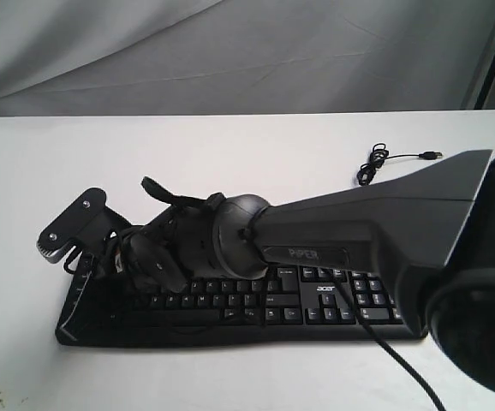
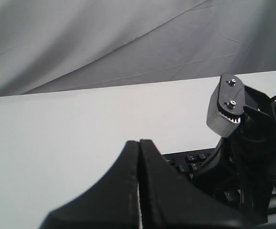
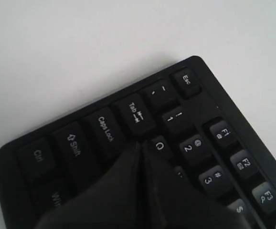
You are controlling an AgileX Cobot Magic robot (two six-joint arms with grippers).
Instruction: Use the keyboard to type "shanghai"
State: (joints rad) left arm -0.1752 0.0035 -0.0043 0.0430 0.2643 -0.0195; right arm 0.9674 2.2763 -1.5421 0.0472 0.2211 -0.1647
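Right gripper (image 3: 141, 149), pressed together, hovers seemingly over A on the keyboard (image 3: 214, 107); next needs a short, straight-down press

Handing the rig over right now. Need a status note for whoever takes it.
Right gripper: shut, reaches across to the left end of the keyboard, tip between Q and Tab; cannot tell if it is touching a key.
Left gripper: shut, empty, pointing toward the keyboard's left end.
Keyboard: flat on the table, its cable lying loose behind it.
Done: unknown, no screen in view.
Left: treat "shanghai" as unverified; check what is typed first.
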